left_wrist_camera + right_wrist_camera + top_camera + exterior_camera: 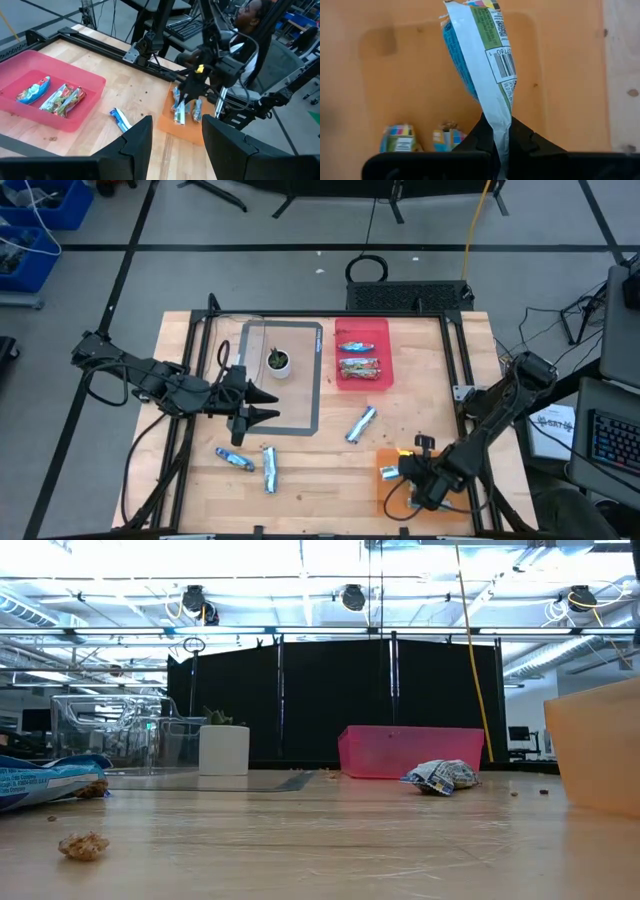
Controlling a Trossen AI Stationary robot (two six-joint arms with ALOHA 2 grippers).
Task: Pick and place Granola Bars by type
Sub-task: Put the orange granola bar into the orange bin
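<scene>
Right wrist view shows a granola bar (482, 65) with a blue, white and green wrapper and a barcode, its crinkled end clamped between the right gripper's (499, 142) fingers. The bar hangs over the orange bin (420, 75), where the ends of two more bars (422, 140) lie on the bin floor.

High view places the right gripper (428, 480) above the orange bin (388, 492) at the table's (320, 480) near right corner. One blue-and-silver bar (361, 423) lies loose near the table's middle. Two more loose bars (252, 463) lie close together toward the near left. The pink bin (364, 330) at the far side holds three bars (358, 357).

The left gripper (262, 404) is held over the grey-bordered mat (312, 395) at left centre, fingers apart and holding nothing. A small potted plant (278, 361) in a white pot stands on that mat.

Left wrist view shows a seated person (250, 30) beyond the table.
</scene>
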